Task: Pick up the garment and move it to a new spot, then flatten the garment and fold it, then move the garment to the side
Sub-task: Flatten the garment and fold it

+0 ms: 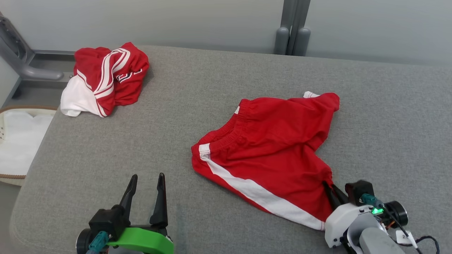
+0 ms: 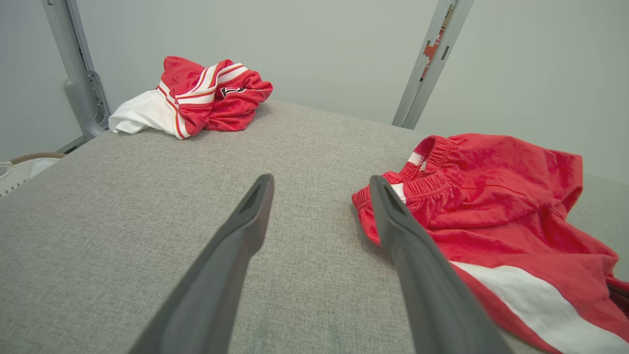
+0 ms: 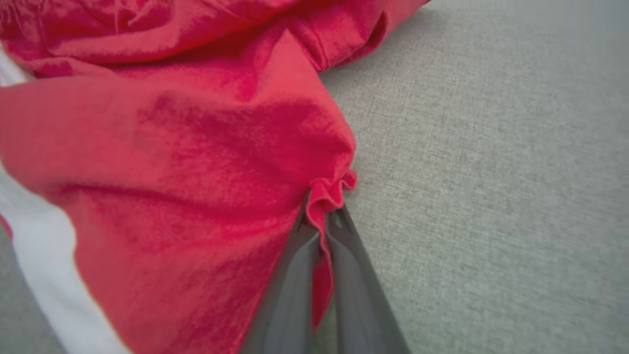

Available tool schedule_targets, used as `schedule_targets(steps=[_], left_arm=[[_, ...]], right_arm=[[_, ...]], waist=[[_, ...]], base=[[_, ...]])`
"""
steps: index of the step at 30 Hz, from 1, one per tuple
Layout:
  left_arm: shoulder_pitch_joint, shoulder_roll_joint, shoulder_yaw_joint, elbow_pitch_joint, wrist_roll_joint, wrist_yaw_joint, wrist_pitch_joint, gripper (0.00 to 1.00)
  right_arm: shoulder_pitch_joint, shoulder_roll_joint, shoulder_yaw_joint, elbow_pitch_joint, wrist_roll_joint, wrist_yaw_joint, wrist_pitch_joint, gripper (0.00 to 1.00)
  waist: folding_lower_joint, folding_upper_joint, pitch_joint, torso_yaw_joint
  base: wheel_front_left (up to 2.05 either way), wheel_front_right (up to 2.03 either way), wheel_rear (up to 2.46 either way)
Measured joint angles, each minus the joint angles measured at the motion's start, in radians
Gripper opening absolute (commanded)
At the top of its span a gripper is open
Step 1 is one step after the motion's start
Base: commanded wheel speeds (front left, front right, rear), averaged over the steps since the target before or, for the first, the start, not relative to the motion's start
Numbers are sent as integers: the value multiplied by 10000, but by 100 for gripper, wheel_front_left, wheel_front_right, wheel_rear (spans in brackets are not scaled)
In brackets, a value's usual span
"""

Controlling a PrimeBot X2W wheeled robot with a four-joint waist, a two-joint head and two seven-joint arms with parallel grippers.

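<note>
Red shorts with a white side stripe lie spread on the grey padded table, right of centre. My right gripper is shut on the hem of one leg at the shorts' near right corner; in the right wrist view the red cloth bunches up between the closed fingers. My left gripper stands open near the front edge, left of the shorts' waistband, holding nothing. In the left wrist view its fingers point along the table, the right one beside the shorts.
A second crumpled red and white garment lies at the table's far left corner, also seen in the left wrist view. A basket with white cloth stands off the left edge. Grey metal posts rise behind the table.
</note>
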State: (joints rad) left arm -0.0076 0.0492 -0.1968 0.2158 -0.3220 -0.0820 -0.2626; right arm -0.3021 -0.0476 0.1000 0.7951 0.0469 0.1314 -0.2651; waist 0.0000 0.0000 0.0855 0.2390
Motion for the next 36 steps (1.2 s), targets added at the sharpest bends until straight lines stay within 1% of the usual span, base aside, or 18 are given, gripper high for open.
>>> schedule_targets(steps=[2, 4, 8, 13, 15, 17, 18, 19, 20, 25, 28, 31, 33, 36], left_arm=[[-26, 0, -44, -59, -38, 19, 0, 100], [-78, 0, -163, -104, -104, 25, 0, 100], [-268, 0, -428, -176, -196, 35, 0, 100], [-412, 0, -629, -274, -276, 75, 0, 100], [-445, 0, -663, -314, -278, 77, 0, 100], [-448, 0, -675, -334, -286, 102, 0, 100], [-451, 0, -688, -337, -290, 102, 0, 100], [-455, 0, -717, -336, -291, 102, 0, 100], [-459, 0, -767, -336, -291, 102, 0, 100], [-502, 0, -976, -382, -360, 102, 0, 100], [-557, 0, -1062, -387, -376, 100, 0, 100], [-609, 0, -1104, -393, -376, 100, 0, 100], [-611, -2, -1124, -370, -376, 82, 0, 100], [-618, -2, -1164, -318, -376, 73, 0, 100]], right_arm=[[-277, -13, -217, -52, -334, 0, 6, 0], [-618, -236, -284, -54, -625, 0, 8, 0], [-1461, -1147, -391, 17, -1120, 0, 31, 0], [-2446, -2178, -539, 407, -1218, 0, 336, 0], [-2719, -2479, -589, 587, -1225, 0, 362, 0], [-2929, -2581, -660, 759, -1227, 0, 362, 0], [-3014, -2568, -711, 869, -1223, 0, 360, 35], [-3060, -2548, -777, 934, -1216, 0, 341, 78], [-3086, -2539, -805, 1003, -1220, 0, 303, 100], [-2935, -2322, -1011, 1229, -1338, 0, 125, 100], [-2517, -2171, -1404, 1068, -1344, 0, 63, 100], [-2047, -1956, -1971, 163, -1348, 0, 35, 100], [-1660, -1639, -2307, -667, -1350, 0, 19, 100], [-969, -1118, -2520, -1670, -1350, 0, 17, 100]], waist=[[0, 0, 67, -43], [0, 0, 139, -73], [0, 0, 311, -75], [0, 0, 523, -9], [0, 0, 590, 22], [1, 0, 652, 44], [0, 0, 678, 44], [0, 0, 691, 31], [0, 0, 692, 13], [0, 0, 579, -90], [0, 0, 469, -190], [0, 0, 356, -359], [0, 0, 262, -501], [0, 0, 98, -701]], base=[[0, 0, 0], [0, 0, 0], [0, 0, 0], [0, 0, 0], [0, 0, 0], [0, 0, 0], [0, 0, 0], [0, 0, 0], [0, 0, 0], [0, 0, 0], [0, 0, 0], [0, 0, 0], [0, 0, 0], [0, 0, 0]])
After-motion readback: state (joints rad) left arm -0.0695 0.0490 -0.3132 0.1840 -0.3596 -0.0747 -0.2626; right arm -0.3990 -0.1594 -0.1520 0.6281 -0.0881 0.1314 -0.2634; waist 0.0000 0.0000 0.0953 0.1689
